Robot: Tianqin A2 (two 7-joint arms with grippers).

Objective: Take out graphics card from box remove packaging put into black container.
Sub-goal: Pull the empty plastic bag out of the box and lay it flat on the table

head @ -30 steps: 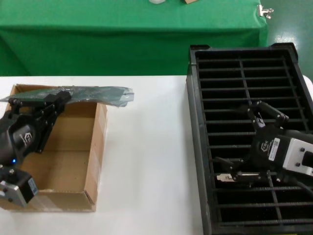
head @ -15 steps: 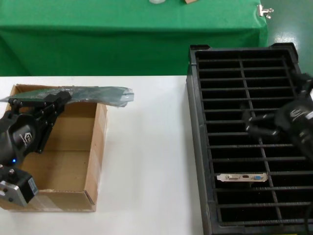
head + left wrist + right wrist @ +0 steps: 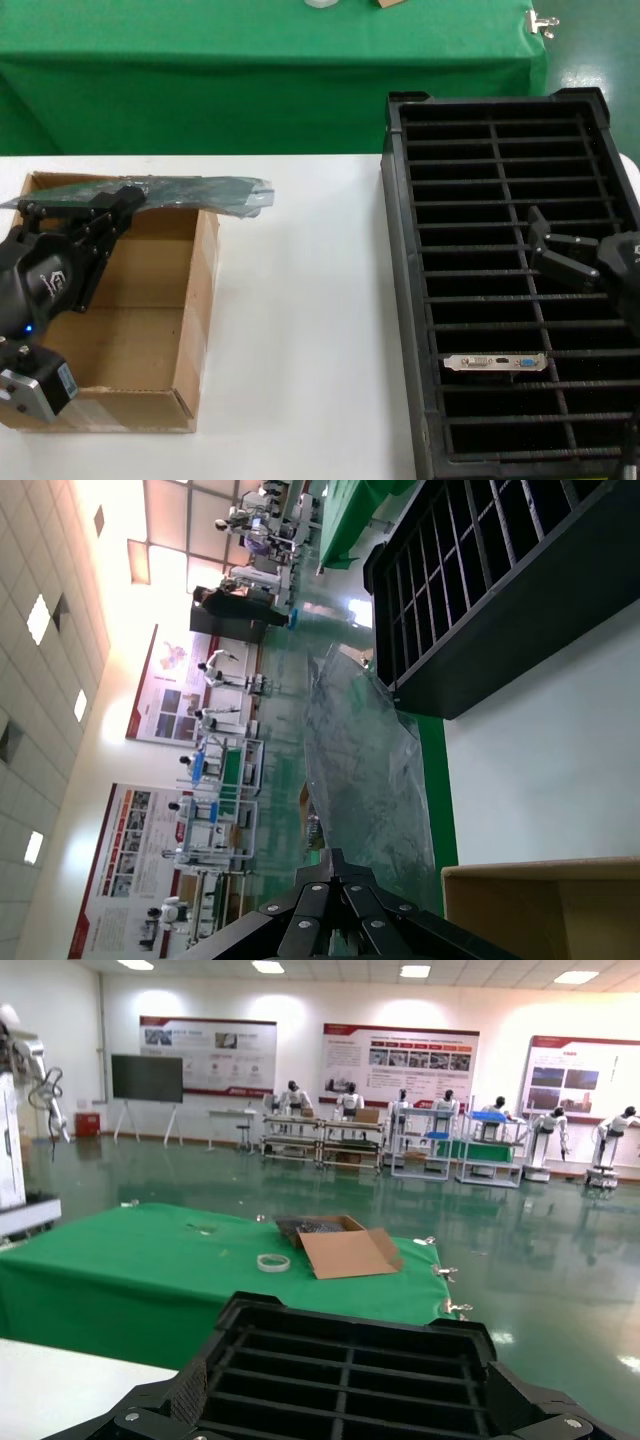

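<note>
In one of the nearer slots of the black container (image 3: 505, 290), the graphics card (image 3: 495, 362) is sitting on edge with its silver bracket and blue port facing up, free of any grip. The right hand (image 3: 565, 262) is hovering above the slots farther back, fingers spread and empty. The left hand (image 3: 85, 235) is hanging over the far rim of the box (image 3: 190, 330), pinching one end of the packaging (image 3: 205, 192), which is draping across the box's rim toward the white desk (image 3: 300, 330). Judging by this, only disposal of the bag is left; releasing it low over the box should keep the light plastic from drifting.
</note>
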